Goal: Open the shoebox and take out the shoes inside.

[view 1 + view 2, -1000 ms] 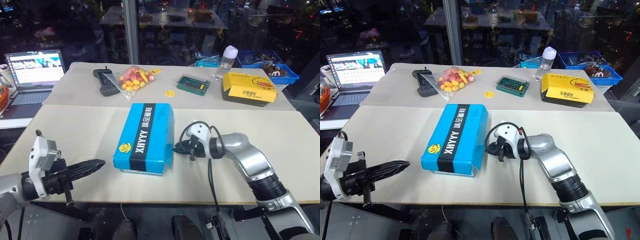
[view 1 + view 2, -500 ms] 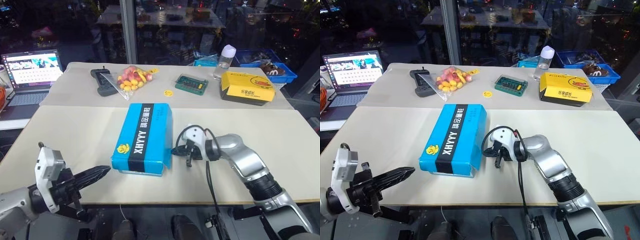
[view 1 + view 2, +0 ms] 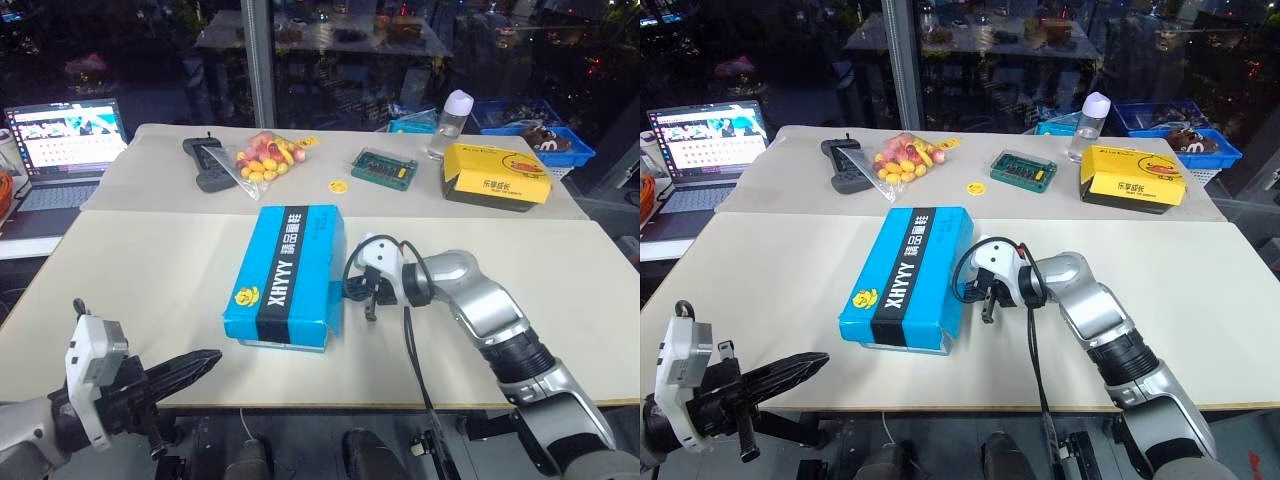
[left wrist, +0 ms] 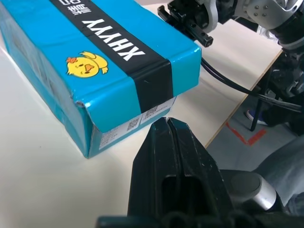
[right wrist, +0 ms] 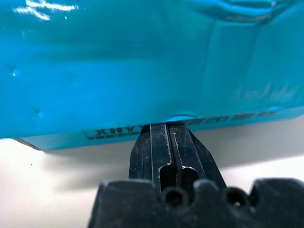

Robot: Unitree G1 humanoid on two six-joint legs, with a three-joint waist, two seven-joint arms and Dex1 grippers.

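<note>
Blue shoebox (image 3: pixel 288 272) lid down on counter (image 3: pixel 150 270). Right claw (image 3: pixel 349 293) pressed together, tips at box's side lid edge. Left claw (image 3: pixel 205 359) pressed together, off the near end

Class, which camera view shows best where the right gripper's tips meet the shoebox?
The right wrist view: the right gripper, shut, has its tips at the lower edge of the lid's skirt on the shoebox. The eye views give the whole closed box but show the tips only small. The left wrist view shows the box's near corner.
</note>
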